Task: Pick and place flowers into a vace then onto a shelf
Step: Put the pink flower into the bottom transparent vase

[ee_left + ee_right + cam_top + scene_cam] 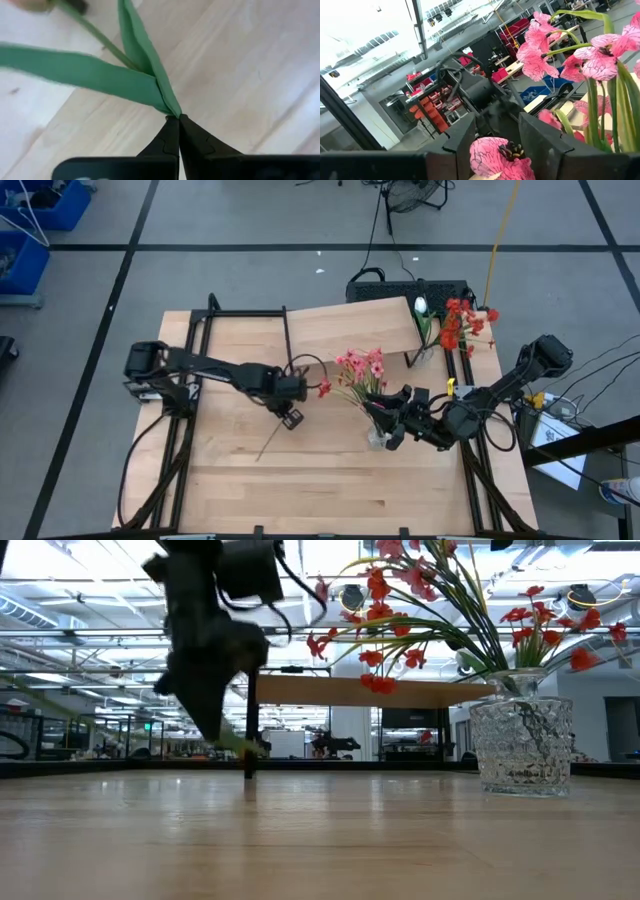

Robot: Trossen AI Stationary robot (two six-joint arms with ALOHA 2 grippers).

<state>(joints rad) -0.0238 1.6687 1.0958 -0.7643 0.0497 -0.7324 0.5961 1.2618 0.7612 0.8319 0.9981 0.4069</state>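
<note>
My left gripper [291,417] hangs over the table's middle left, shut on a flower spray with a thin green stem [268,448], long leaves [100,75] and a pale pink blossom [325,388]. A glass vase [379,438] [520,745] holding pink flowers [362,368] stands on its base on the table's right half. My right gripper [500,140] is level among those flowers, its fingers apart on either side of a pink blossom [502,157]. The shelf [350,328], a pale board on black legs, stands at the far edge. My left gripper pinches the spray between its two fingertips where the two green leaves join [172,112]. The fingers point down from above. The stem slants down past the fingers toward the table's near left; I cannot tell whether its lower end [259,459] touches the wood. My right gripper: I cannot tell whether its fingers [462,137] touch the pink blossom between them.
A second vase [425,350] with red flowers [462,325] and a white bud [420,305] stands by the shelf's right end. Black frame rails [205,350] run along the table's left and right sides. Bare wood lies along the near edge [320,500].
</note>
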